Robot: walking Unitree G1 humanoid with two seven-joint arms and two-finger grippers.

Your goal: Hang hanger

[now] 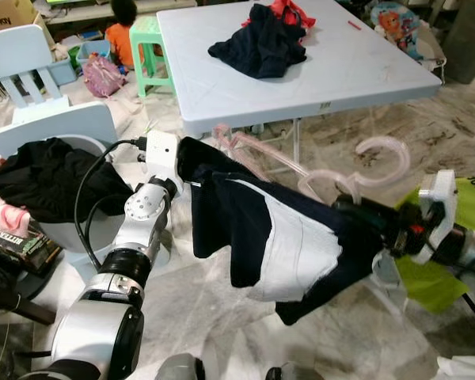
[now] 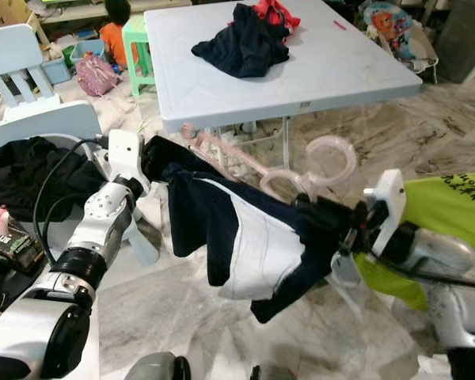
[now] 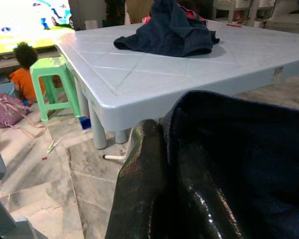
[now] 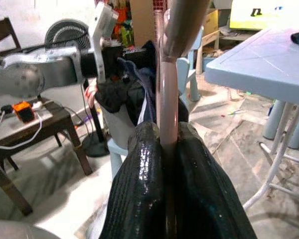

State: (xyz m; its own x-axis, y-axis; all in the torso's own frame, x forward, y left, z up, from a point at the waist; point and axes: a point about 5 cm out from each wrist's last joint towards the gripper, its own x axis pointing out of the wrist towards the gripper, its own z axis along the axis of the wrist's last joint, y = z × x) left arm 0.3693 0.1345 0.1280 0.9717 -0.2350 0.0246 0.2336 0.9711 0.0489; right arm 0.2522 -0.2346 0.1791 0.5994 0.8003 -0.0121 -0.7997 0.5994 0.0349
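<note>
Hanger (image 1: 332, 178), pink and see-through, sits mid-frame between both arms, carrying a dark shirt (image 1: 261, 229). The right gripper (image 4: 168, 137) has its fingers (image 4: 142, 164) clamped on the bar near the hook, keeping the hook up and free. The left gripper (image 1: 178, 162) pinches the shirt's far shoulder, fingers together, so the load stays level. Behind stands the table (image 1: 364, 67).

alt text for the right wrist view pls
The right gripper is shut on a pink hanger that runs away from the camera with its far end outside a dark shirt. Beyond, the left gripper holds the shirt's far end, with a pale table beside.
</note>
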